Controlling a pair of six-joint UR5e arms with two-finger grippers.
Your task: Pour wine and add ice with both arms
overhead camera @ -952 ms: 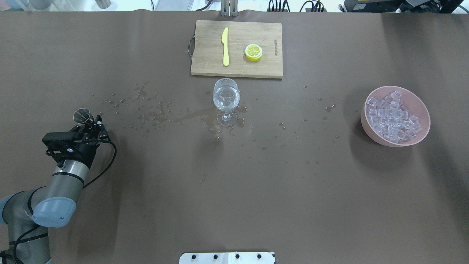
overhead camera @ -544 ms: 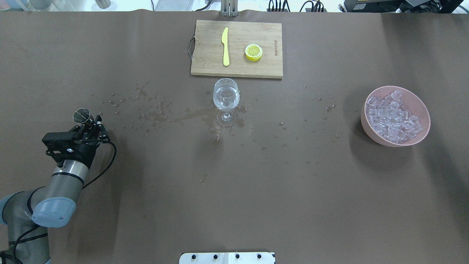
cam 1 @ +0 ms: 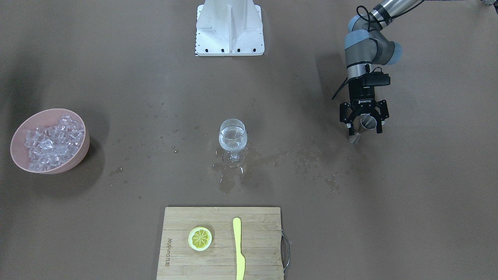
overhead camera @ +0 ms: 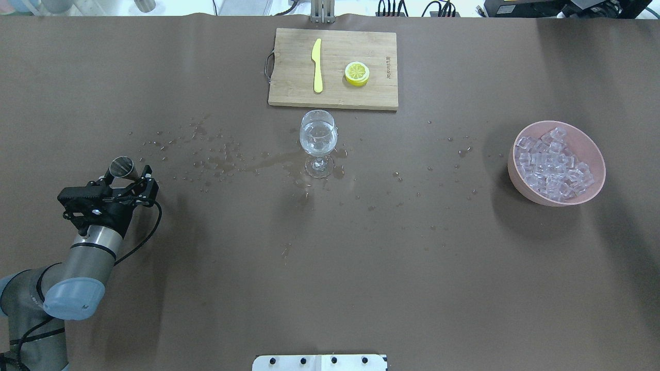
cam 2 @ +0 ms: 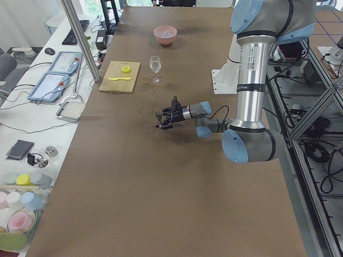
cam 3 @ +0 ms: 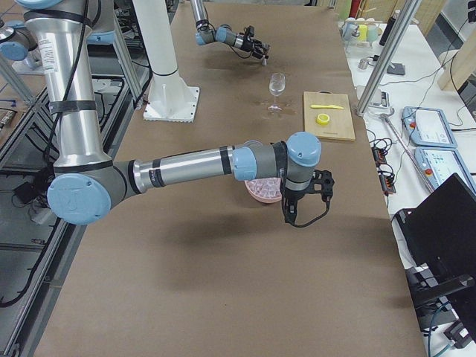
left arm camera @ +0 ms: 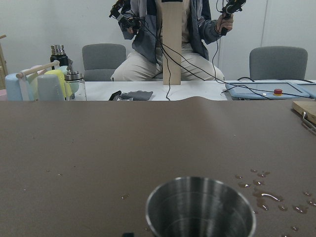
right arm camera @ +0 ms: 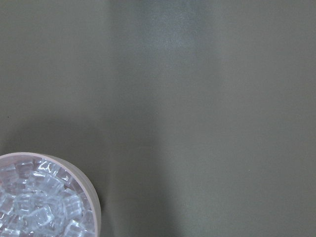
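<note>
My left gripper [overhead camera: 126, 178] is at the table's left, level with the table, its fingers spread on either side of a small steel cup [overhead camera: 122, 166] that stands upright between them. The cup [left arm camera: 200, 207] fills the bottom of the left wrist view. The wine glass [overhead camera: 318, 139] stands mid-table with clear wine in it. The ice [overhead camera: 554, 162] is heaped in a pink bowl [overhead camera: 515, 170] at the right. My right gripper [cam 3: 288, 214] hangs by the bowl; it is wide open. The right wrist view shows the ice [right arm camera: 34, 205] at its lower left.
A wooden cutting board [overhead camera: 361, 98] behind the glass carries a yellow knife [overhead camera: 317, 64] and a lemon slice [overhead camera: 357, 73]. Drops and a puddle [overhead camera: 268, 162] lie on the brown table between cup and glass. The white base column [cam 1: 229, 27] stands at the robot's side.
The left gripper's fingers have spread apart around the steel cup, and the wrist has turned a little. The cup has shifted slightly right. Glass and bowl have not moved.
</note>
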